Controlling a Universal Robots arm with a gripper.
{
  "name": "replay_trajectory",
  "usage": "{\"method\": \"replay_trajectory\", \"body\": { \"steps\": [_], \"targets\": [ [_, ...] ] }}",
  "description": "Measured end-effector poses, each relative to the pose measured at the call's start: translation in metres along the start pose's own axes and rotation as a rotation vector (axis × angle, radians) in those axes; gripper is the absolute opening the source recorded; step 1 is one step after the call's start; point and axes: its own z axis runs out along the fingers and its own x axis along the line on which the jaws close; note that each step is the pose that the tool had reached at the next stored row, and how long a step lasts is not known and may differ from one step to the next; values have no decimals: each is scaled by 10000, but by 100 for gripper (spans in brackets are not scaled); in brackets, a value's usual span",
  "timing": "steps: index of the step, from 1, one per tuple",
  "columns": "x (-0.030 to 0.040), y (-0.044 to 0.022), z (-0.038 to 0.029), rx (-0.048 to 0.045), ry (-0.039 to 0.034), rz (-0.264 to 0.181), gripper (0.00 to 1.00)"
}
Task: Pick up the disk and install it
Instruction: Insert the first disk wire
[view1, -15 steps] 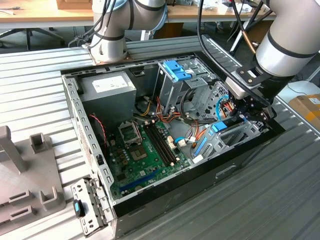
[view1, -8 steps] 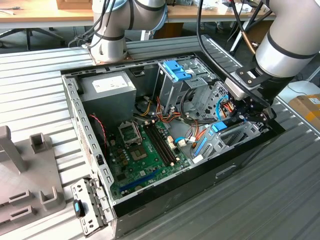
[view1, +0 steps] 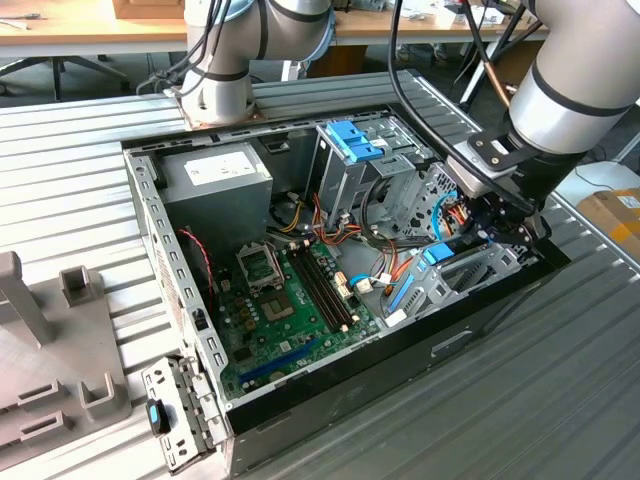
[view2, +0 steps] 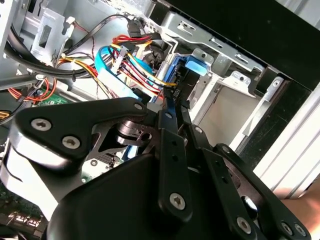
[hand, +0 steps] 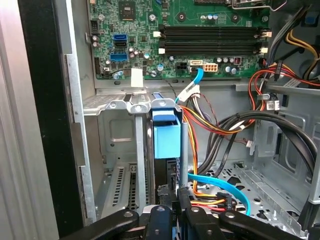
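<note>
Disk (hand: 166, 137) stands edge-up in the bay (hand: 116, 125), directly ahead of the hand (hand: 176, 197), whose fingers pinch its rear edge.

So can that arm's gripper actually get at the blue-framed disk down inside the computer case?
Probably yes. The gripper is down inside the open case, right at the disk, which stands on edge in its metal bay. The cables run beside it, not across it, so nothing seems to block the way.

bright, even light; gripper linkage blurred up close
</note>
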Motion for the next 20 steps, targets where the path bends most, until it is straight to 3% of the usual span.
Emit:
{"method": "replay_trajectory", "body": {
  "steps": [20],
  "targets": [
    [-9,-16,21,-15,-32,-155,17]
  ]
}}
